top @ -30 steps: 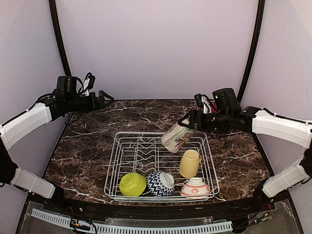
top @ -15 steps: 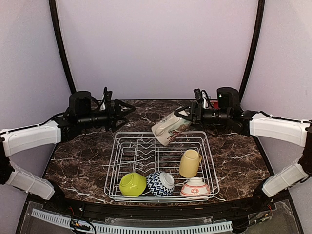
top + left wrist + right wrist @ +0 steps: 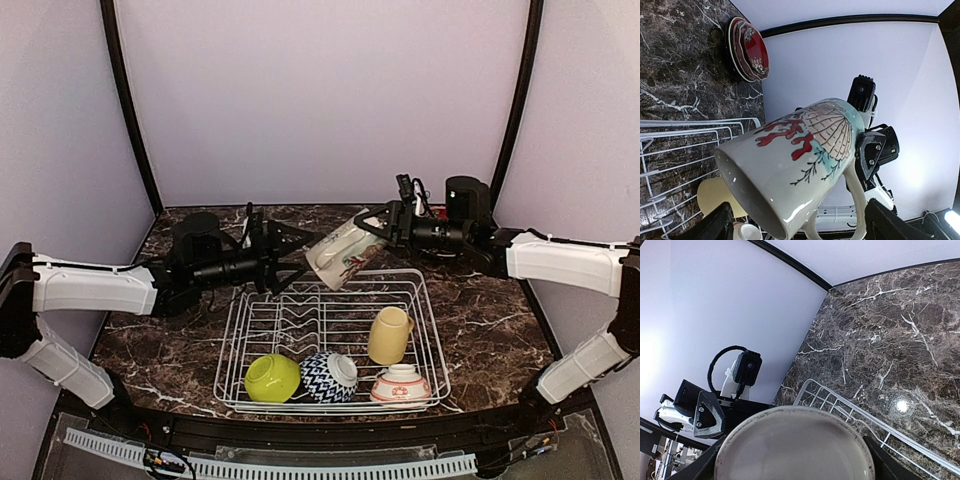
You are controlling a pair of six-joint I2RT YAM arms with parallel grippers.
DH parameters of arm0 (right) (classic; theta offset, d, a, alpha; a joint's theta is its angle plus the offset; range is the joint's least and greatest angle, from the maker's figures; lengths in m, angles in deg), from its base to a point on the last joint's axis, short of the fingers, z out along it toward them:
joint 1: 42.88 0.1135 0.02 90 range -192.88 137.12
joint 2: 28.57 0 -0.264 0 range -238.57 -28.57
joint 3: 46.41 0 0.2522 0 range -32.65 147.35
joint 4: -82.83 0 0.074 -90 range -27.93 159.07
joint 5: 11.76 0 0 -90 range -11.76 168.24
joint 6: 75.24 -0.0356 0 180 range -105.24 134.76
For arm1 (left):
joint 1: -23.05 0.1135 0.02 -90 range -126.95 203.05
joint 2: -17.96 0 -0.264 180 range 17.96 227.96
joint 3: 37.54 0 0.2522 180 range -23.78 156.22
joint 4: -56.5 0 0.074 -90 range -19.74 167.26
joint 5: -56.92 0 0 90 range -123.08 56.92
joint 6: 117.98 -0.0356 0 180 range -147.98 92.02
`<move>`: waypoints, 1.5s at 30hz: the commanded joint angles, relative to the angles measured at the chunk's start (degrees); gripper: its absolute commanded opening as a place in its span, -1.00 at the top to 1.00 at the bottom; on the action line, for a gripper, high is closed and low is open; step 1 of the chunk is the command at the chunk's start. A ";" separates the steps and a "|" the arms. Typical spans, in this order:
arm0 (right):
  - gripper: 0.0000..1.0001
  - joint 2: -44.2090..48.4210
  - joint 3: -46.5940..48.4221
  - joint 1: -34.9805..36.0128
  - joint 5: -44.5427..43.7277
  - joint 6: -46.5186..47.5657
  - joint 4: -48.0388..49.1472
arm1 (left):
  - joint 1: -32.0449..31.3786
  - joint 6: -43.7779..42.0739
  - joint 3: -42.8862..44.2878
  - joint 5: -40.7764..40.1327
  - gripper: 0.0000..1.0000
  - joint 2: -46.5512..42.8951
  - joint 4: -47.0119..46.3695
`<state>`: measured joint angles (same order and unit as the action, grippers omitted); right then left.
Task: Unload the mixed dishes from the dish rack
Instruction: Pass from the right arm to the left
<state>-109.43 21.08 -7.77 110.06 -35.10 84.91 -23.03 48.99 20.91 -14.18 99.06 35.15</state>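
Observation:
My right gripper (image 3: pixel 372 232) is shut on the base of a cream mug (image 3: pixel 340 252) painted with red coral and a shell. It holds the mug tilted, mouth to the left, above the far edge of the white wire dish rack (image 3: pixel 232 340). The bottom middle of the right wrist view is filled by the mug's base (image 3: pixel 792 445). My left gripper (image 3: pixel 297 253) is open, its jaws spread on either side of the mug's mouth and handle (image 3: pixel 800 160). A yellow mug (image 3: pixel 390 335), lime bowl (image 3: pixel 271 378), navy-zigzag bowl (image 3: pixel 328 376) and pink-white bowl (image 3: pixel 401 384) lie in the rack.
A stack of plates with a red one on top (image 3: pixel 747 50) rests on the dark marble table (image 3: pixel 170 320) by the back wall. The central prongs (image 3: pixel 300 310) stand in the rack. Black frame posts rise at both sides.
My left arm has swung right and forward until its open jaws reach the mug. My right gripper has carried the mug up and left, off the rack's far edge.

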 commanded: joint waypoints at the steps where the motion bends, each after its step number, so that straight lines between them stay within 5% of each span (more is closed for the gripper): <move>1: 1.00 1.30 0.24 -0.22 0.48 -1.36 10.33 | -1.25 2.86 -0.44 -4.80 -0.80 -1.19 -1.84; 9: 1.00 -0.20 -1.04 -0.22 2.16 -3.65 15.46 | -2.41 10.80 1.78 -1.15 -0.49 7.68 -15.27; 15: 1.00 -0.72 -2.61 -0.23 3.04 -5.12 18.93 | -3.07 14.39 2.41 -1.74 -0.02 11.78 -24.70; 28: 1.00 -2.04 -5.97 -0.22 5.86 -6.47 26.34 | -3.23 10.98 6.32 -2.16 0.96 11.89 -21.98; 38: 0.65 -2.01 -3.33 -0.24 6.41 -0.61 21.22 | -3.12 3.16 12.37 -5.21 0.99 6.86 -10.74; 45: 0.13 -5.84 -2.30 -0.29 8.60 -3.78 25.11 | -1.02 1.66 15.45 -4.61 0.99 4.00 -4.89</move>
<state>-112.30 17.67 -10.26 116.83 -46.01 110.37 -25.00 53.27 32.80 -15.56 105.99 23.76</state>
